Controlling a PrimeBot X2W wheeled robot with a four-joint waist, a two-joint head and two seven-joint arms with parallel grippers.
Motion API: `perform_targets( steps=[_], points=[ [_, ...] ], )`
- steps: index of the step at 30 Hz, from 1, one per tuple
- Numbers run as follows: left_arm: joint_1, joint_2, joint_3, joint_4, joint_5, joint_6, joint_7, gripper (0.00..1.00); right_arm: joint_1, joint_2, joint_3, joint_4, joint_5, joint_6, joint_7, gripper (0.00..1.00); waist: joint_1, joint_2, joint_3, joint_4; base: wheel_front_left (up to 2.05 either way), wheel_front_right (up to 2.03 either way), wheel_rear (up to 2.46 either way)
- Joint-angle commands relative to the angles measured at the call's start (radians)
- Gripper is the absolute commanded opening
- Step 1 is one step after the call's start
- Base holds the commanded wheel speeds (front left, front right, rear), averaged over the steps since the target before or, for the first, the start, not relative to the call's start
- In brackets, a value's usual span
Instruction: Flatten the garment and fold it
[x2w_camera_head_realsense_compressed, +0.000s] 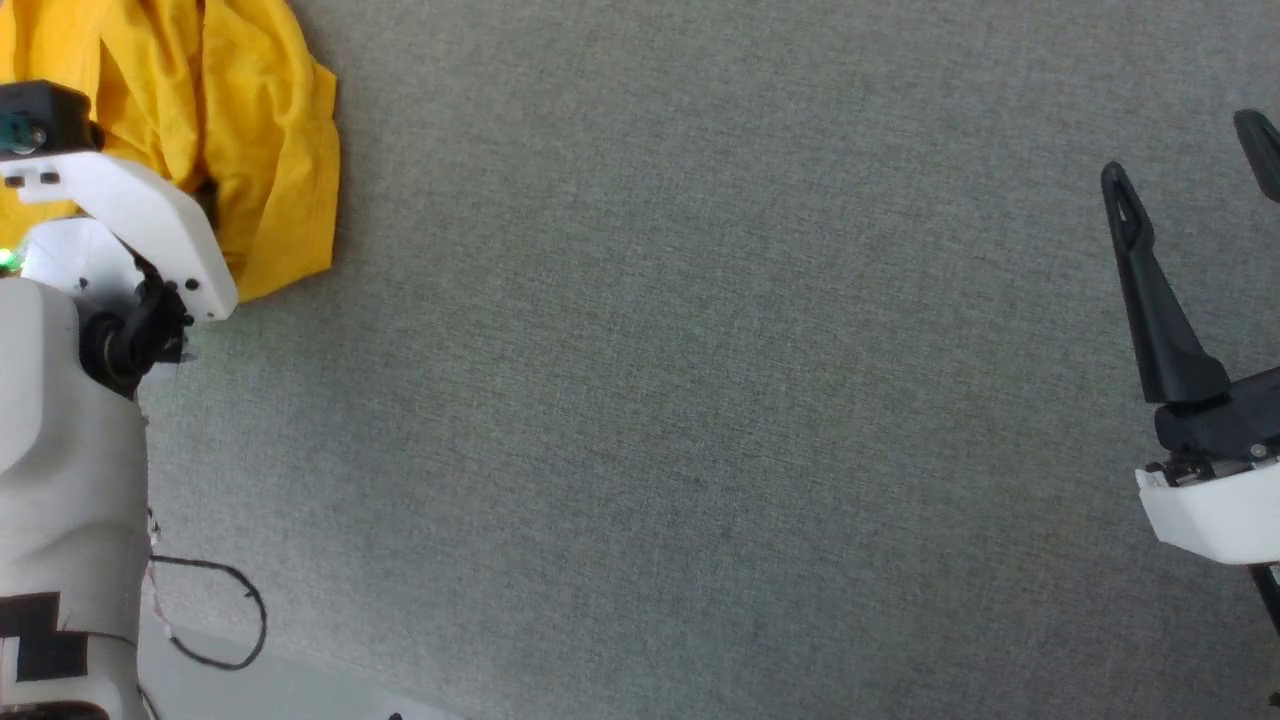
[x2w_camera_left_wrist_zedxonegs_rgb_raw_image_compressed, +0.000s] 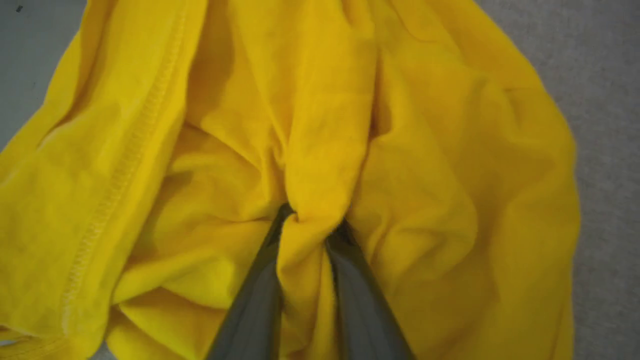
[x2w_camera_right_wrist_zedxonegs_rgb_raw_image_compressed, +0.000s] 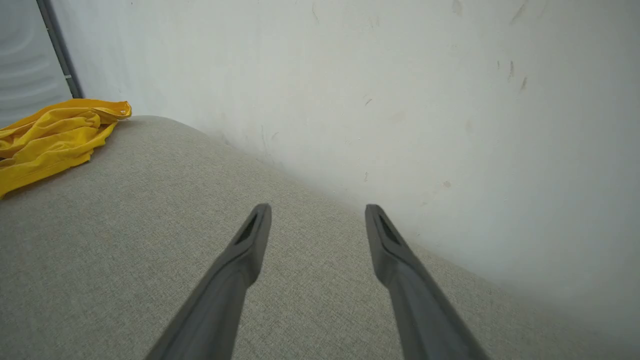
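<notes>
The garment (x2w_camera_head_realsense_compressed: 270, 150) is a bright yellow crumpled heap at the top left of the grey cloth surface (x2w_camera_head_realsense_compressed: 700, 400). My left wrist (x2w_camera_head_realsense_compressed: 130, 220) hangs over it and hides the fingers in the head view. In the left wrist view the left gripper (x2w_camera_left_wrist_zedxonegs_rgb_raw_image_compressed: 315, 220) is pushed into the garment (x2w_camera_left_wrist_zedxonegs_rgb_raw_image_compressed: 450, 175), and its two dark fingers pinch a raised fold of plain yellow cloth. A stitched hem (x2w_camera_left_wrist_zedxonegs_rgb_raw_image_compressed: 125, 165) runs down the left. My right gripper (x2w_camera_head_realsense_compressed: 1183, 150) stands open and empty at the far right, well away from the garment (x2w_camera_right_wrist_zedxonegs_rgb_raw_image_compressed: 50, 135); its fingers (x2w_camera_right_wrist_zedxonegs_rgb_raw_image_compressed: 317, 210) point toward a wall.
A pale wall (x2w_camera_right_wrist_zedxonegs_rgb_raw_image_compressed: 400, 100) rises just past the surface's far edge in the right wrist view, with a dark post (x2w_camera_right_wrist_zedxonegs_rgb_raw_image_compressed: 57, 45) at its left. A black cable loop (x2w_camera_head_realsense_compressed: 210, 620) lies by my body near the surface's near edge (x2w_camera_head_realsense_compressed: 300, 680).
</notes>
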Motion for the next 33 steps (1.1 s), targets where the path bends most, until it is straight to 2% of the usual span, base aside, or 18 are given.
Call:
perform_targets(
  steps=[1, 9, 14, 20, 26, 33],
  points=[
    [0.027, 0.001, -0.01, 0.015, 0.005, 0.003, -0.027, 0.0, 0.009, -0.002, -0.006, -0.003, 0.008, -0.001, 0.005, 1.0, 0.0001, -0.0001, -0.012, -0.001, 0.0, 0.0, 0.0],
    [-0.046, 0.068, -0.03, -0.032, 0.048, -0.005, -0.126, 0.0, 0.007, 0.034, 0.013, 0.036, 0.024, -0.001, -0.034, 1.0, 0.0001, -0.0001, -0.078, 0.009, 0.0, 0.0, 0.0],
    [-0.109, 0.119, -0.057, -0.094, 0.085, -0.01, -0.165, 0.0, 0.026, 0.09, 0.015, 0.103, 0.032, -0.001, -0.092, 1.0, 0.0001, -0.0001, -0.169, 0.004, 0.0, 0.0, 0.0],
    [-0.2, 0.141, -0.076, -0.193, 0.106, -0.006, -0.16, 0.0, 0.068, 0.16, -0.007, 0.189, 0.03, -0.001, -0.163, 1.0, 0.0001, -0.0001, -0.294, -0.022, 0.0, 0.0, 0.0],
    [-0.308, 0.122, -0.128, -0.268, 0.097, -0.015, -0.077, 0.0, 0.116, 0.219, -0.04, 0.262, 0.028, -0.001, -0.214, 1.0, 0.0001, -0.0001, -0.401, -0.063, 0.0, 0.0, 0.0],
    [-0.388, 0.026, -0.194, -0.339, 0.017, -0.022, 0.052, 0.0, 0.154, 0.25, -0.088, 0.322, 0.034, -0.001, -0.256, 1.0, 0.0001, -0.0001, -0.482, -0.125, 0.0, 0.0, 0.0]
  ],
)
